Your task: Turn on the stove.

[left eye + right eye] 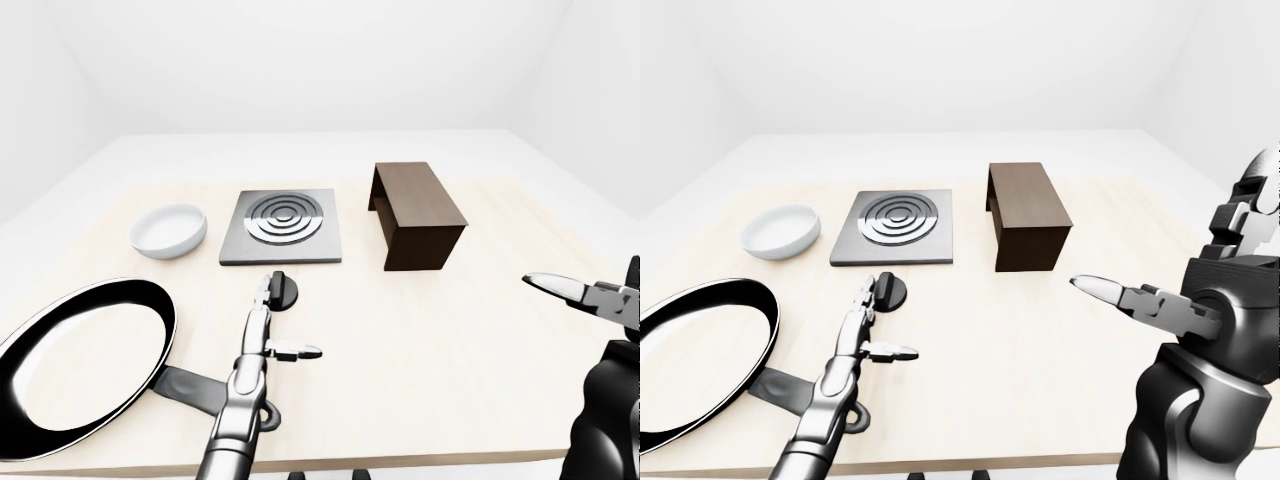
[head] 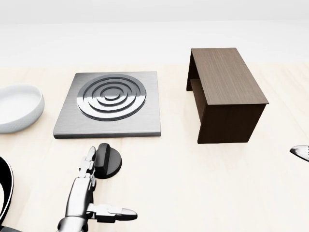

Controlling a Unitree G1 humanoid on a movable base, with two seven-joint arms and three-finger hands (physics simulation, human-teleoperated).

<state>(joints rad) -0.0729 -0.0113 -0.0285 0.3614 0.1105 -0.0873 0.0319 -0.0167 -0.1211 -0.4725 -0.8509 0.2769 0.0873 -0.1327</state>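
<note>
Left-eye view: the square brushed-steel stove plate with ring burner [image 1: 281,226] sits mid-worktop, its round black knob [image 1: 282,292] just below.

Head view: left robot hand [image 2: 91,169] has open fingers touching the knob's left side. Looks rigid and smooth, so I'd pinch the raised ridge.

Right-eye view: right robot hand [image 1: 1130,297] open, well apart.
</note>
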